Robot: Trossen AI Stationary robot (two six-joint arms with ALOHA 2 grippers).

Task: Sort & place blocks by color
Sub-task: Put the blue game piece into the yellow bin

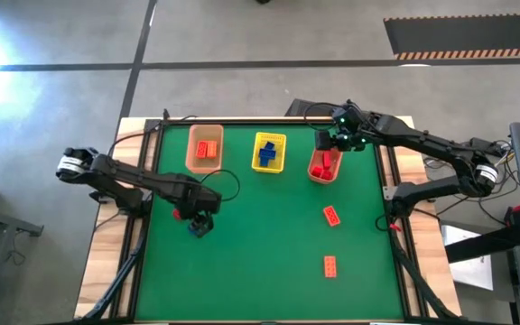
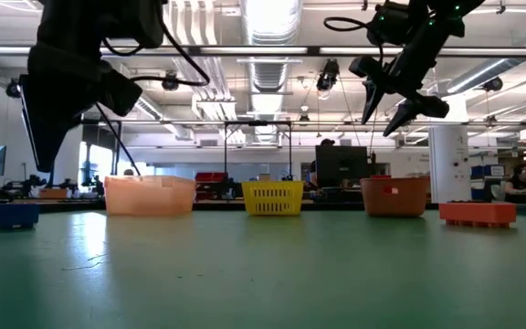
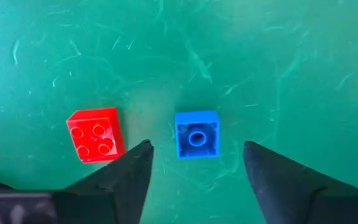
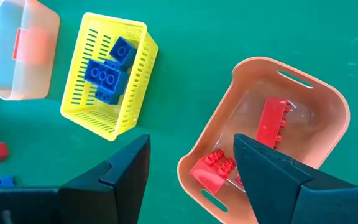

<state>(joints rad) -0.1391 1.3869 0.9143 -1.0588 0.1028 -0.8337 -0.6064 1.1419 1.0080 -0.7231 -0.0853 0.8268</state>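
Left tool (image 3: pixel 194 163) is hovering wide open, empty; blue block (image 3: pixel 196 134) is sitting at its 12 o'clock, centred between the jaws, red block (image 3: pixel 96 134) outside.

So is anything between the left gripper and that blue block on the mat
Nothing visible. The left gripper hangs open directly above the blue block, which sits between its fingers' line. The red block lies beside it, apart, outside the fingers.
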